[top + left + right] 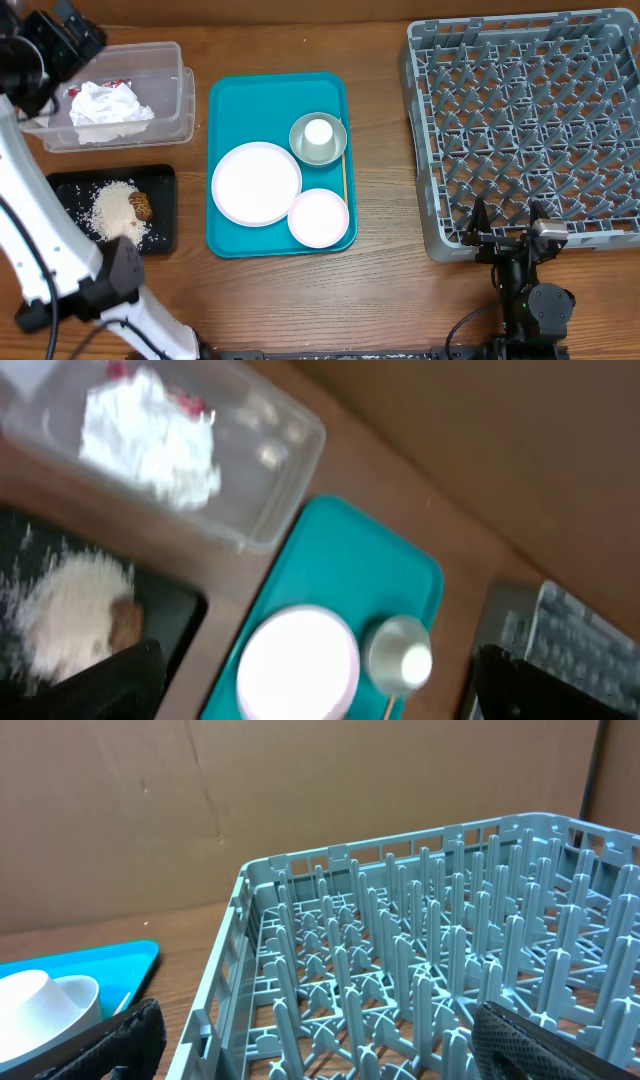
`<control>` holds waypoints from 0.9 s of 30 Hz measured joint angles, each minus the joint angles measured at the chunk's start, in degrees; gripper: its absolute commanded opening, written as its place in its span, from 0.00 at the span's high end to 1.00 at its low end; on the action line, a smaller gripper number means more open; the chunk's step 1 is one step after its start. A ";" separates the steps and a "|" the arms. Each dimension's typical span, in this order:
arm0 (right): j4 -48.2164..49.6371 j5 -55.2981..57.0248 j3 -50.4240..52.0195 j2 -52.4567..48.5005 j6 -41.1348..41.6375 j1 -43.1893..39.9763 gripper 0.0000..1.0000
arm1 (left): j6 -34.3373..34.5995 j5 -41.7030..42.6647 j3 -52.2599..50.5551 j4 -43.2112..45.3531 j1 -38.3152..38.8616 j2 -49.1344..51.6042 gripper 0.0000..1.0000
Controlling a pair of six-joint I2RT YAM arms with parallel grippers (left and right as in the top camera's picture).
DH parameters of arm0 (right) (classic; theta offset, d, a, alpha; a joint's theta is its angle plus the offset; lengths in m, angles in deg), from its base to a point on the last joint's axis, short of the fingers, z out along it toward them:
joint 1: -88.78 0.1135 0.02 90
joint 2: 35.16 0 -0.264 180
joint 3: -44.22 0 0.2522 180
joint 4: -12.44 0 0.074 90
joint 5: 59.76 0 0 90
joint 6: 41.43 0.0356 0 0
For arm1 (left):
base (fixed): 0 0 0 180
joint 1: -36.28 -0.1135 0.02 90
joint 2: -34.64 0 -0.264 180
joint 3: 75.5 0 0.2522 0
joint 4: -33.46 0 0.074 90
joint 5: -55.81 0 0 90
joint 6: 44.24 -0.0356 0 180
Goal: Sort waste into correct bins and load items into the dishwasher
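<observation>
Wood (380, 150) lies open between teal tray (225, 150) and grey rack (520, 130); left tool (312, 678), right tool (508, 225) gape empty.

Brown woodgrain desk (380, 300). Teal tray (225, 100): white plate (256, 183), pale pink dish (319, 217), grey bowl (298, 140), white cup (318, 133). Grey grid-patterned rack (520, 120). Black tray (160, 180): white crumbs (112, 208), brown lump (140, 206). White napkins (108, 108), red wrapper (118, 84).

A table (380, 290) is seen from above. At its far left, crumpled napkins (108, 108) are held in a tub (185, 100). Nearer the robot, rice crumbs (112, 208) and a food lump (140, 206) are spread in a small tray (160, 180). On the central serving tray (250, 100) are set a plate (256, 183), a dish (318, 217) at its near right, a bowl (298, 140) behind with a cup (318, 133) inside, and a stick (345, 185) beside the right rim. A dish rack (520, 120) is placed at the right.
</observation>
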 measured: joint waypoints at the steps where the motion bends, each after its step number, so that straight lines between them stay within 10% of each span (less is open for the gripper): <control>1: -0.07 0.00 0.00 0.00 0.00 -0.02 0.00 | -0.26 -0.02 -4.33 -0.31 0.02 -2.56 0.00; 17: -0.04 0.02 0.00 0.00 0.02 0.00 0.00 | -0.09 -2.62 -64.00 12.92 0.00 -47.39 0.00; 27: -0.02 0.02 0.00 0.00 0.00 -0.02 0.00 | 1.84 -2.69 -80.21 13.88 0.00 -52.83 0.00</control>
